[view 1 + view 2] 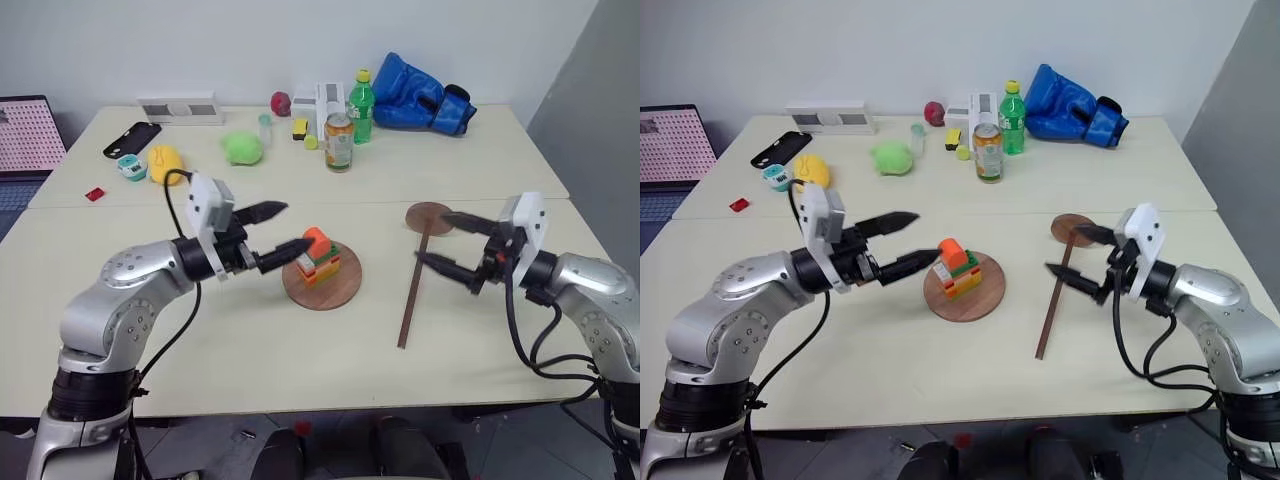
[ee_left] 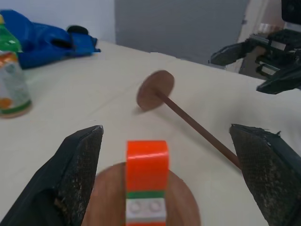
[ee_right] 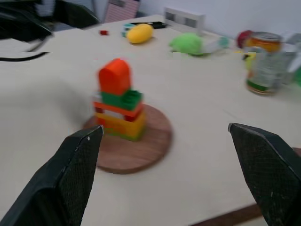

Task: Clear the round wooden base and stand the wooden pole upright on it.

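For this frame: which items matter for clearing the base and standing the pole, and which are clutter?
Job items:
- round wooden base
- toy brick stack standing on it, to be cleared
- wooden pole, lying flat

Clutter:
- blue boxing gloves
- green bottle
- drink can
- green and yellow soft toys
- phone

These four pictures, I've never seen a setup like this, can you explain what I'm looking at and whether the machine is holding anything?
It is a two-armed robot at a pale table. The two wide pictures come from cameras in its head, looking down over its arms. The two close-ups come from cameras on its wrists, looking out between each arm's black jaws.

The left gripper and right gripper both stand open and hold nothing. Between them lies a round wooden base with a small stack of toy bricks standing on it. Beside it lies a wooden pole with a small disc at its far end. Further back are a can, a green bottle, blue boxing gloves and other small items.
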